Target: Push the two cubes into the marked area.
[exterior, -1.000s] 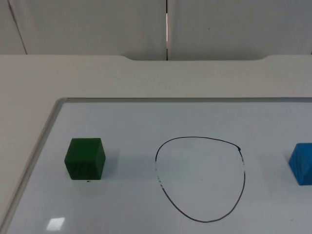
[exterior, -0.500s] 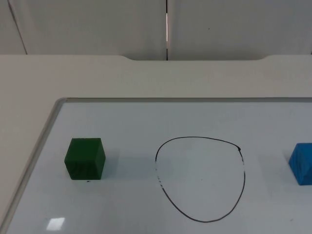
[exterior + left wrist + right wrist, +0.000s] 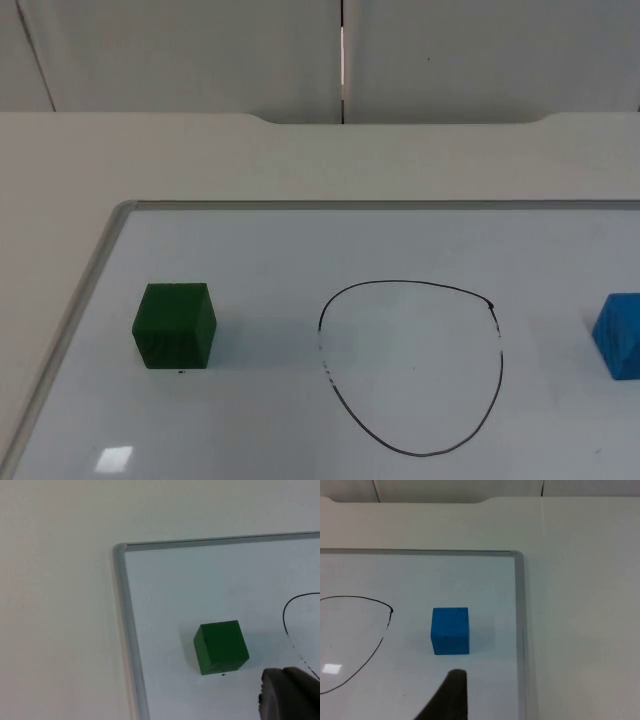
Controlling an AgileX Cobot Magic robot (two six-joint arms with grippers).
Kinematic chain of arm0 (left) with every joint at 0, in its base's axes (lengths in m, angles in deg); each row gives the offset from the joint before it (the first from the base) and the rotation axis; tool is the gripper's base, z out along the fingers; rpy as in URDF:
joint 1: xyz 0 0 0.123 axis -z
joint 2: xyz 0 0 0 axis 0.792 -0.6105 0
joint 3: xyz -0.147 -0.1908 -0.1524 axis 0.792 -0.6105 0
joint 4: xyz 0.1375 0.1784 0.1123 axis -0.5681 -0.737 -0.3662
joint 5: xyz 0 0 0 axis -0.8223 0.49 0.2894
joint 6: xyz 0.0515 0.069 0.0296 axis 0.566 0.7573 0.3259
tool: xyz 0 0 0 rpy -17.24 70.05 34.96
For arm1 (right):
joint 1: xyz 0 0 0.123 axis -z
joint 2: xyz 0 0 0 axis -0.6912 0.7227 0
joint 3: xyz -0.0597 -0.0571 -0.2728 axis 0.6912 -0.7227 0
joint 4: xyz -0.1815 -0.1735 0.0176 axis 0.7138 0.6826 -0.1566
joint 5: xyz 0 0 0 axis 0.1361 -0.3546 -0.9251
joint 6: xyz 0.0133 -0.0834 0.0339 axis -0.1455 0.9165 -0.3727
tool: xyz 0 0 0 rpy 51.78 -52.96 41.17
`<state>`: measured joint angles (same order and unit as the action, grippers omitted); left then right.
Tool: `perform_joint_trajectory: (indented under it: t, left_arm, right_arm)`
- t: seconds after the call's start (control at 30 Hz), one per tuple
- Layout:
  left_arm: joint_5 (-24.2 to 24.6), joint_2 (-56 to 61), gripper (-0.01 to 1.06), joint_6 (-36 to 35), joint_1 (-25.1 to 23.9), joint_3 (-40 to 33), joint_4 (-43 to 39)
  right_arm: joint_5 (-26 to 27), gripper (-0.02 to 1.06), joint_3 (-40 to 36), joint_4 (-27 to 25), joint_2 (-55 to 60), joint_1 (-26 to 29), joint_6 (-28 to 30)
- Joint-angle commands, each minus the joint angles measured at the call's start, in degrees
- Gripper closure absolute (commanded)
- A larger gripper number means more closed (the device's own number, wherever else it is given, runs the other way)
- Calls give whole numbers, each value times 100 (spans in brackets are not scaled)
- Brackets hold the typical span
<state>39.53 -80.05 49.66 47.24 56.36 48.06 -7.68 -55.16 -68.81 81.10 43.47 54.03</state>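
Hovering left gripper (image 3: pixel 292 695) near green cube (image 3: pixel 221 646), apart.

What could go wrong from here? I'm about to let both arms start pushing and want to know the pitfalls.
Both cubes sit outside the drawn outline, on opposite sides. The green cube lies near the whiteboard's frame; an off-centre push might turn it or send it past the outline. The blue cube sits close to the frame too, leaving the right gripper's fingertip little room behind it. Pushed together, the cubes might collide inside the outline.
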Motion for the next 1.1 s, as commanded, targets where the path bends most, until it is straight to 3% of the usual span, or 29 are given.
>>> perform_joint_trajectory:
  t: [0.0,0.2,0.5,0.67,1.07]
  left_arm:
    - [-214,-218,105,108,-8,60,215]
    - [-440,-618,105,171,76,60,236]
    - [-1726,-1810,105,39,1523,60,29]
    - [-2280,-2670,105,-129,2030,60,-151]
    - [-2785,-3942,105,-361,2052,60,-151]
  right_arm:
    - [47,-1,-40,18,-17,38,12]
    - [47,-1,-40,18,-17,38,12]
    - [47,-1,-40,18,-17,38,12]
    - [47,-1,-40,18,-17,38,12]
    - [47,-1,-40,18,-17,38,12]
